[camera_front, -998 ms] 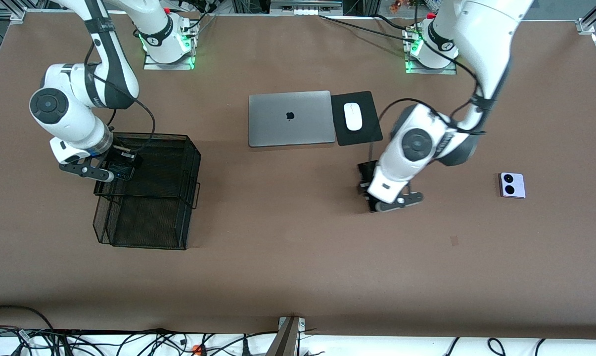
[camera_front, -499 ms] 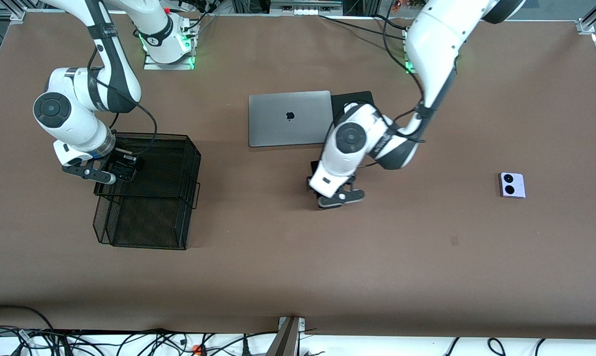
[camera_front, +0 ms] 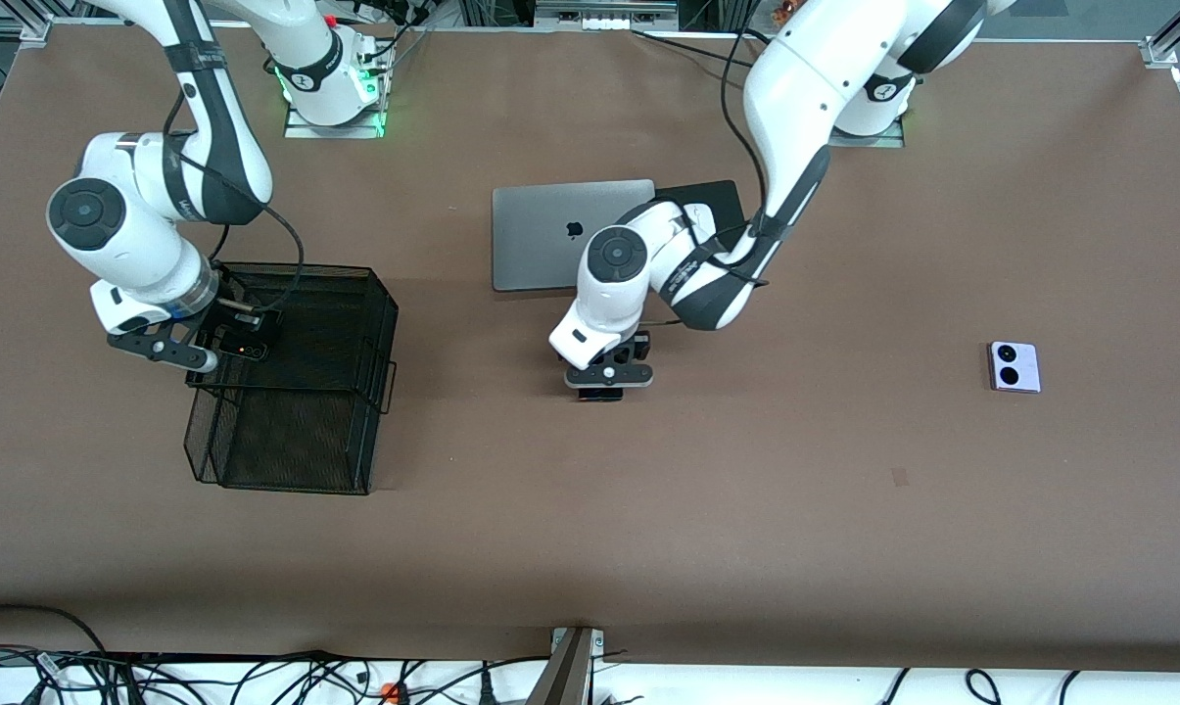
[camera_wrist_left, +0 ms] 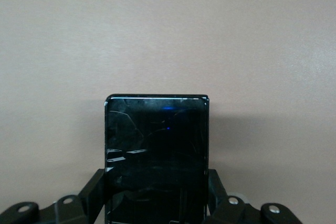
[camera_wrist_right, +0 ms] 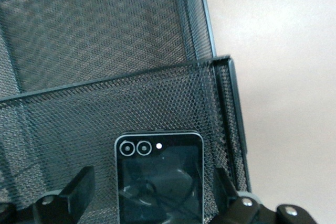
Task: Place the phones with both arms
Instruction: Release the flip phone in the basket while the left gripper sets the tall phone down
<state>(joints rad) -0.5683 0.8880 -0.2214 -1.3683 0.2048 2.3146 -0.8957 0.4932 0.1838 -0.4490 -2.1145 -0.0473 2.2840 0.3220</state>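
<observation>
My left gripper (camera_wrist_left: pixel 156 203) clamps the long black slab phone (camera_wrist_left: pixel 156 150) above bare table. My right gripper (camera_wrist_right: pixel 157 203) stands spread wide over the mesh basket (camera_wrist_right: pixel 105 51), the black flip phone (camera_wrist_right: pixel 159 179) loose between its fingers.

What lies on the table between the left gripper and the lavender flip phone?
Nothing: in the front view only bare brown table lies between the left gripper, holding the black slab phone, and the lavender flip phone.

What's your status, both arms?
Left gripper shut on slab phone, over bare table by laptop. Right gripper open over mesh tray, flip phone between fingers. Lavender phone waiting. Nothing blocking.
</observation>
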